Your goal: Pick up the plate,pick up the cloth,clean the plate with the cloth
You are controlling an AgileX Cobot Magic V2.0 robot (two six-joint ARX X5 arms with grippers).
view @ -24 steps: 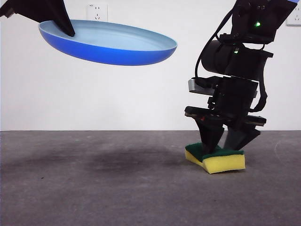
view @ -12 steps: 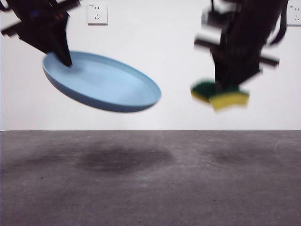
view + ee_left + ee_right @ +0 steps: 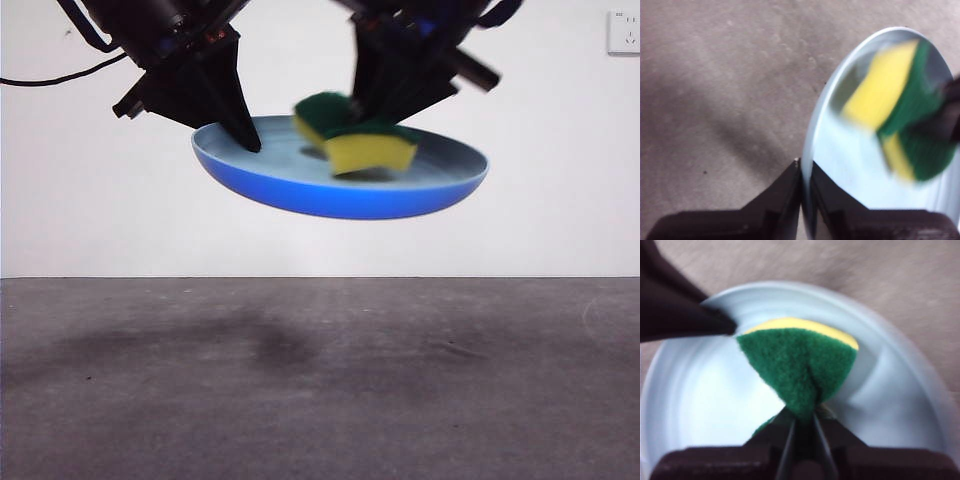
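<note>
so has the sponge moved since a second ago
Yes: the sponge rose off the grey table and went left, now over the plate.

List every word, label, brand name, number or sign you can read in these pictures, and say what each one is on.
None can be read.
The plate: plain, no print.
The sponge: no print visible, blurred.
The wall socket: no readable marking.
The arm housings and both pincers: no lettering visible.
</note>
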